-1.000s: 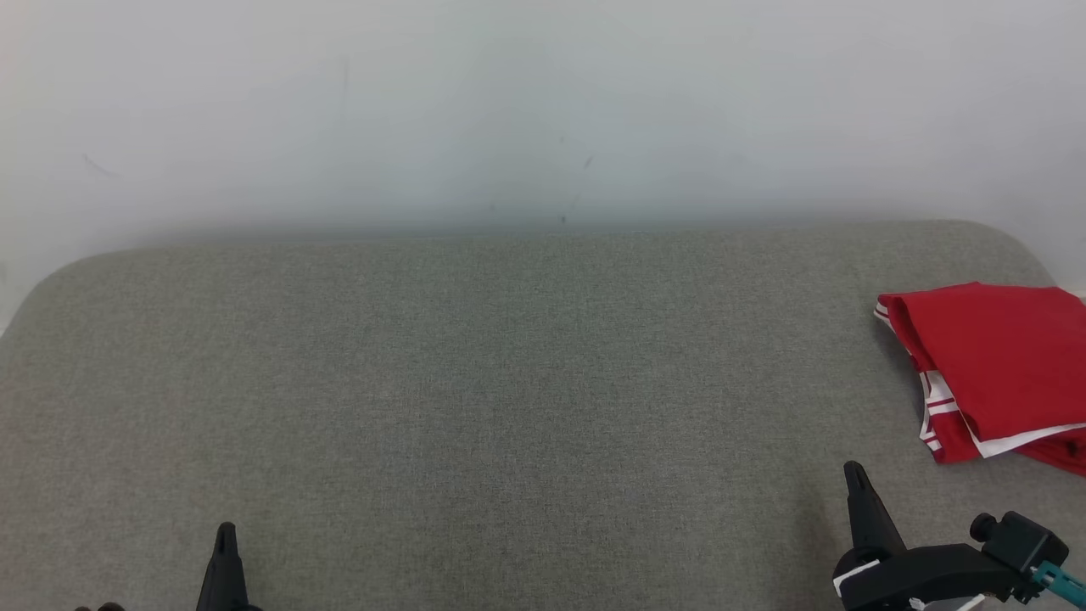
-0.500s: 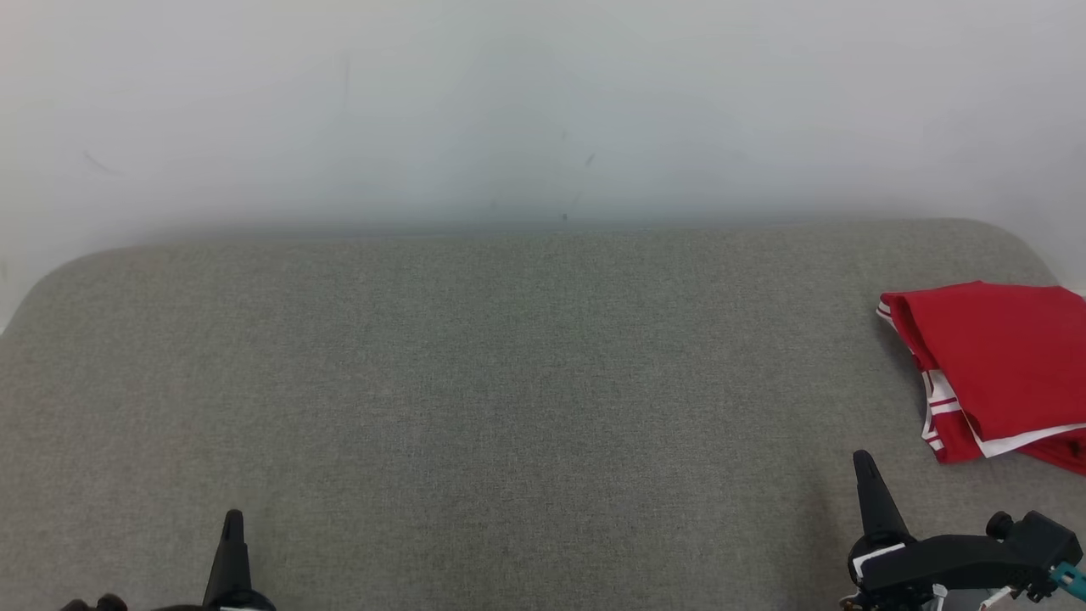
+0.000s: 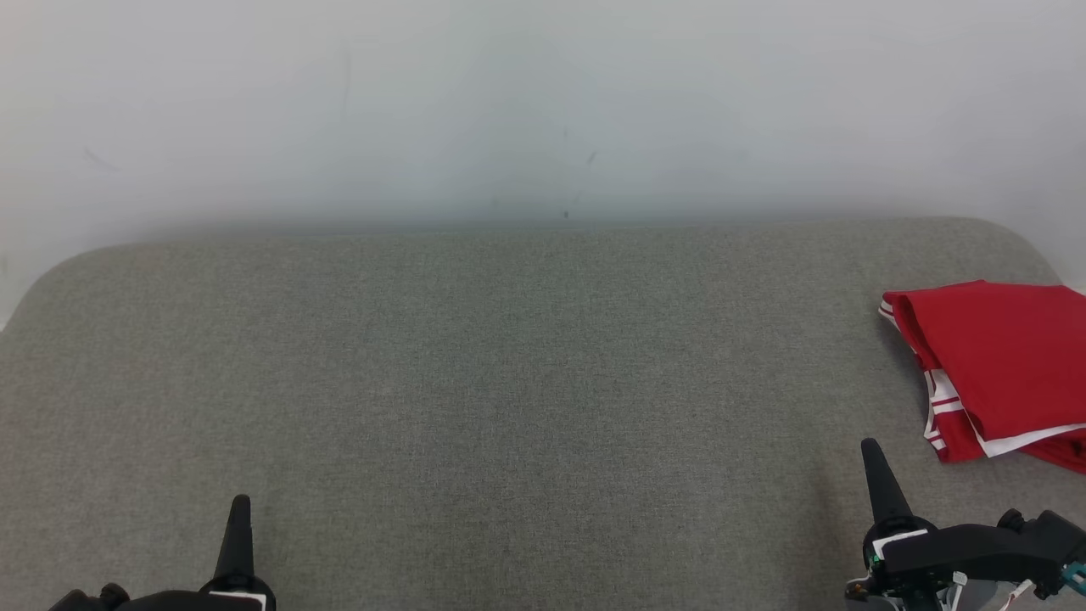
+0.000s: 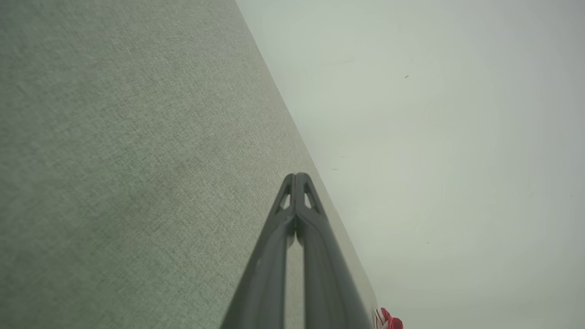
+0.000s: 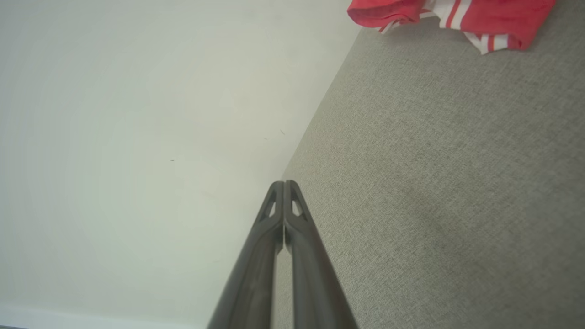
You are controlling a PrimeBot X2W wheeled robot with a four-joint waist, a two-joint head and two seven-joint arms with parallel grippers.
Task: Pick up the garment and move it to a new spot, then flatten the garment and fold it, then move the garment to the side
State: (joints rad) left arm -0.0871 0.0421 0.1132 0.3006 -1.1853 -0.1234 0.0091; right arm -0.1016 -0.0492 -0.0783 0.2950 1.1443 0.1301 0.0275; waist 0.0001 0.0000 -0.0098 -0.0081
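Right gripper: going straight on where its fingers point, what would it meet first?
Probably nothing close: the shut right gripper points across the grey surface toward the wall; the folded red garment lies off to its right.

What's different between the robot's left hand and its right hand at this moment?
The left hand is over grey fabric surface, far from the folded red garment; the right hand is near it. The right hand reaches higher in the head view than the left hand. Both are shut and empty.

Garment point(image 3: 1001, 356): red with white striped trim, folded into a compact stack, lying flat at the right end of the grey surface point(image 3: 509, 382).
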